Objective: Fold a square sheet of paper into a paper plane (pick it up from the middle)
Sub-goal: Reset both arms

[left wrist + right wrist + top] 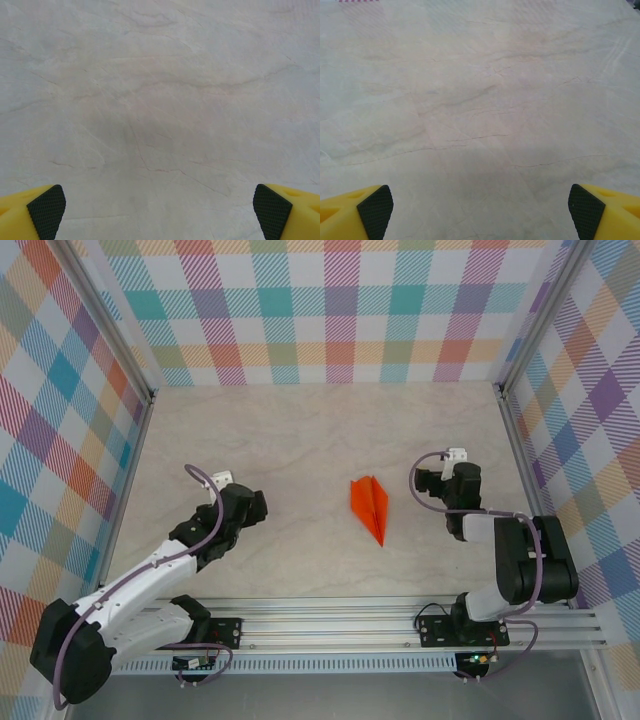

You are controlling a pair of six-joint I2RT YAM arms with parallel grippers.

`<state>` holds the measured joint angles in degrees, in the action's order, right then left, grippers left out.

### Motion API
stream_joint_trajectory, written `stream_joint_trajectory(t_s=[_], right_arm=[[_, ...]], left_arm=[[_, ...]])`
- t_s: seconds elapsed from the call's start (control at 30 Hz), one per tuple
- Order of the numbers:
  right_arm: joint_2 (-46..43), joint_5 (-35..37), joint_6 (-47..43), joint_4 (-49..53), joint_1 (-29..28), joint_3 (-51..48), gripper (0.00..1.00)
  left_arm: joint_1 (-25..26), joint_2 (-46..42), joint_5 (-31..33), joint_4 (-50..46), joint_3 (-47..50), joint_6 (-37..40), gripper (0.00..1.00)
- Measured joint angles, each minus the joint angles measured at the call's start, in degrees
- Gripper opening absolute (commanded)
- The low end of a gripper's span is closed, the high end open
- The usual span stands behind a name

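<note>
1. Check the left gripper (160,217). Its black textured pads (46,211) stand at opposite edges of the wrist view, spread wide, with nothing between them. The pale veined table (160,100) lies beneath them.

2. Check the right gripper (480,212). Its pads (375,209) are spread just as wide and grip nothing. Table surface lies below and ahead of them.

3. Locate the workpiece. In the overhead view the paper plane (370,508) lies flat on the table (300,430), near the middle. It is a slim orange dart with a centre ridge, and its sharp tip points toward the near edge. It sits between the two arms and touches neither.

4. Note the arm positions. The left gripper (250,508) sits well to the plane's left. The right gripper (430,482) is nearer, on its right. Both are held low over the table and clear of the paper.

5. Interpret the layout. Spread, unloaded fingers on both sides and a fully formed dart lying free suggest the folding is complete. Keeping both grippers off the paper avoids crushing the ridge or dragging the light sheet.

6. If you move either arm, route it away from the plane. Thin paper is likely to slide at the slightest touch.
</note>
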<state>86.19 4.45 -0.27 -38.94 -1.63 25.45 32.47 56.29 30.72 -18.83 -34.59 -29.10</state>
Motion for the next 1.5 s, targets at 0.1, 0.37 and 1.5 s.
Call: stream_joint_trajectory(t_s=[0.1,0.37,1.5], right_arm=[[1.1,-2.6,0.2,-1.8,1.5,-1.3,0.99],[1.2,-3.3,0.7,-4.5,1.3,-1.5,1.0],[1.2,-0.4,1.3,-6.0,0.5,-2.1,1.0]], left_arm=[[-3.6,-0.1,0.7,3.2,1.3,2.8,0.99],[-17.0,1.7,0.8,14.3,4.5,11.0,0.98],[-28.5,33.3,-21.3,64.2,11.6,28.2,1.0]])
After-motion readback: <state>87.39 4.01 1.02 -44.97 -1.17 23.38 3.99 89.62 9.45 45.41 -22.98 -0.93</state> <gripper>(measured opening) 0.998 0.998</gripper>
